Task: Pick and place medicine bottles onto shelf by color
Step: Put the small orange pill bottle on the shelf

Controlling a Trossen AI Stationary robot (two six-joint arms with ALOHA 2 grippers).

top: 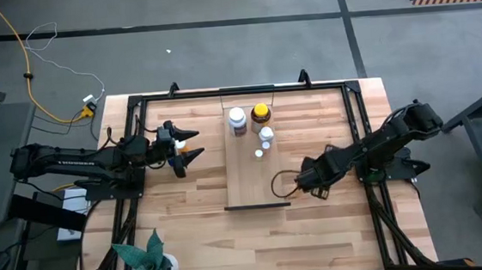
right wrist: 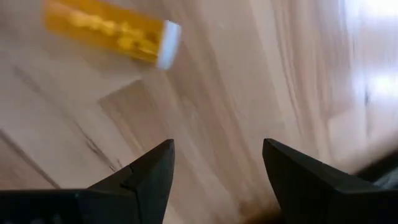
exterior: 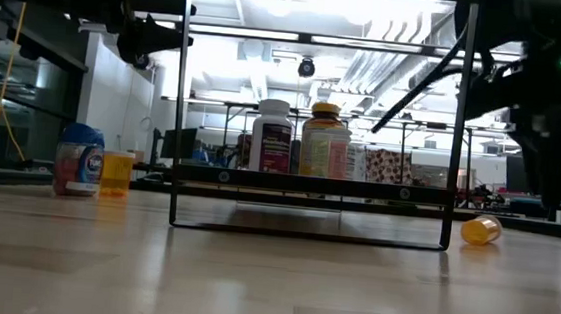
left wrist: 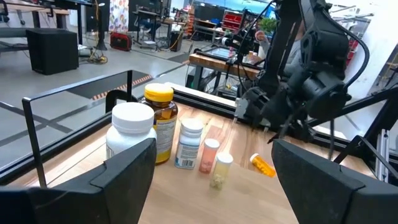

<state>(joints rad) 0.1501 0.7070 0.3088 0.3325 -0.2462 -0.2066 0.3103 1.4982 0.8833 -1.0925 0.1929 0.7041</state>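
Bottles stand in a cluster at the far end of your shelf (top: 256, 164): a white-capped bottle (top: 237, 120), an amber bottle (top: 261, 115) and smaller ones. Your right gripper (right wrist: 214, 165), fingers spread, hovers low over a toppled orange vial (right wrist: 115, 31), apparently on the table. Your left gripper (top: 189, 149) waits open to the left.

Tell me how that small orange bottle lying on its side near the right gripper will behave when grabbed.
The orange bottle lies flat on the table, so it will probably roll if nudged. It looks like small, smooth plastic, likely light and slippery. The right gripper, jaws open, should close across its round body.
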